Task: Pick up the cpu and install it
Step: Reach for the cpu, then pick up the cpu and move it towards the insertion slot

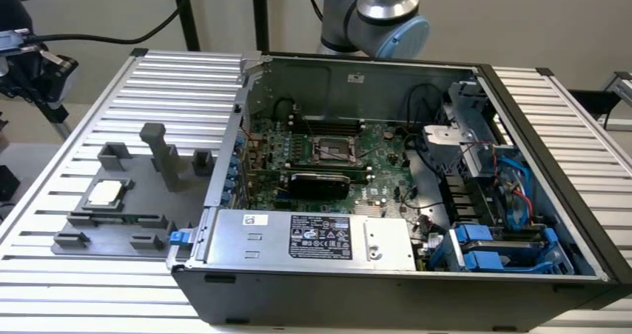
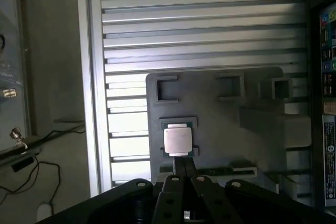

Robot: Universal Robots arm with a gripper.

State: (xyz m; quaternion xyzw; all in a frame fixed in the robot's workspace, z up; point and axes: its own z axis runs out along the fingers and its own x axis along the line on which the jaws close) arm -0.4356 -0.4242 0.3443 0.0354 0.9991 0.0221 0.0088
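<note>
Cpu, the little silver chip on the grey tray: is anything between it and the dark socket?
Yes. The black computer case's metal side wall rises between the grey plastic tray holding the silver square cpu and the dark square socket. Tall grey upright blocks stand on that side of the tray too.

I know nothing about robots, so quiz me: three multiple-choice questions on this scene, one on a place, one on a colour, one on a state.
1. Where does the cpu lie?
A in the grey tray beside the computer case
B in the socket inside the case
C on the floor

2. What colour are the plastic drive brackets in the case's corner?
A red
B blue
C yellow

3. The computer case is:
A closed
B open, its boards showing
C upside down

Answers:
1. A, the silver chip rests in a tray recess.
2. B, they are bright blue.
3. B, the motherboard is in plain sight.
</note>
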